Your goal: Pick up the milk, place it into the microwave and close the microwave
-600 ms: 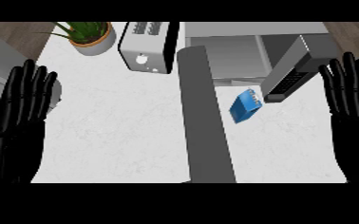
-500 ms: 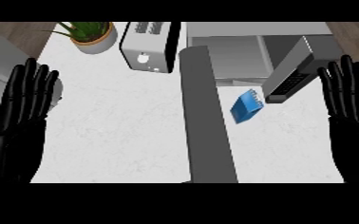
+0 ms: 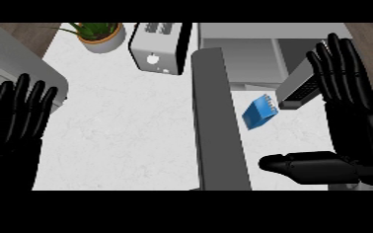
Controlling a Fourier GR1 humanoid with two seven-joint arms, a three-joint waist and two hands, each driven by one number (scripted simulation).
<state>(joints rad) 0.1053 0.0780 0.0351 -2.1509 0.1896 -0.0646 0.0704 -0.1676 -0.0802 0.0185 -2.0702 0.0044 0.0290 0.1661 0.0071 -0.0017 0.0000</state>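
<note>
Though right hand and left hand show straight, empty fingers, milk, a blue carton just beside the open microwave door, seems light, stiff, dentable: grasp across its flat sides.

Light: is falling bright and even over the white counter.
Highlights: are showing weakly as grey edges on the right hand.

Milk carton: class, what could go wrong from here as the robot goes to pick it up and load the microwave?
1. The milk sits at an angle close beside the open microwave door. The right hand, open and apart from it, might push it against the door rather than grasp it.
2. With the carton skewed, the fingers may close off-centre, so it could tip.
</note>
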